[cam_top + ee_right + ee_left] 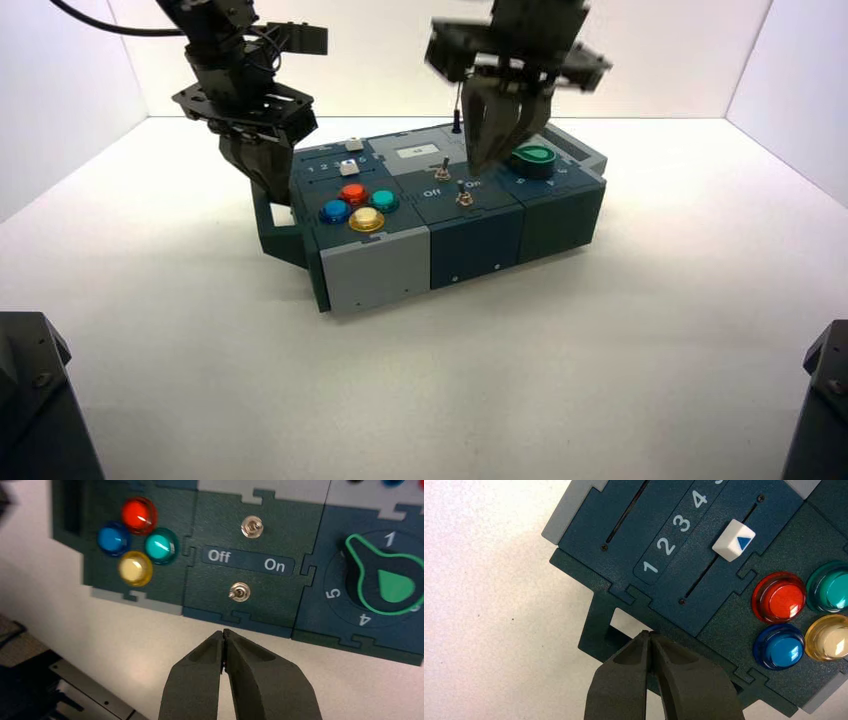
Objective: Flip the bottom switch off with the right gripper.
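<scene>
The bottom switch (465, 197) is a tiny silver toggle on the dark box (480, 240), nearer the front than its twin (441, 171). In the right wrist view the bottom switch (239, 591) sits below the "Off / On" lettering, and its lever leans toward the Off side. The twin (251, 527) leans toward On. My right gripper (487, 165) hangs shut and empty just above and to the right of the bottom switch, not touching it; its closed tips also show in the right wrist view (223, 632). My left gripper (272, 186) is shut at the box's left bracket (599, 630).
Red, blue, teal and yellow round buttons (357, 205) sit left of the switches. A green knob (533, 160) stands to their right, close to the right gripper. A white slider cap (734, 540) sits on a numbered track. The box stands on a white table.
</scene>
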Available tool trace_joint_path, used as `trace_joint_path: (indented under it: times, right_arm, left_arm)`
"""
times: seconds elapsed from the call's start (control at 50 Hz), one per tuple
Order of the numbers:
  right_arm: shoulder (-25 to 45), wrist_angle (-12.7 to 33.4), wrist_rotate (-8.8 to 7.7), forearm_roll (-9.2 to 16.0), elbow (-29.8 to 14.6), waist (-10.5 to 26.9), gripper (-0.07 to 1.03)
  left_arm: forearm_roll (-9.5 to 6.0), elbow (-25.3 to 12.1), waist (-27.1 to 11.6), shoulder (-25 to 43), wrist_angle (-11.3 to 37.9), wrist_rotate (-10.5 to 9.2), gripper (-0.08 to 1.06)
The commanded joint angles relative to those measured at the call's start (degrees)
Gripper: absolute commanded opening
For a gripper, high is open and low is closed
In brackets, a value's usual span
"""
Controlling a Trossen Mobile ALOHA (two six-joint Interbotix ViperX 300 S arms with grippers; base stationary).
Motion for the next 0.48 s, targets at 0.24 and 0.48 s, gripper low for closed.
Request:
trace_joint_path:
  times: [0.24, 0.48]
  right_arm:
    - [-2.81, -0.18, -0.35, -2.20, 1.32, 0.09, -0.02]
    - [-2.81, -0.53, -0.35, -2.55, 1.58, 0.09, -0.02]
  left_arm:
    - [-0.26, 0.62, -0.70, -1.41, -0.44, 0.35, -0.03]
    - [-0.26, 0.18, -0.62, -1.23, -0.44, 0.35, -0.03]
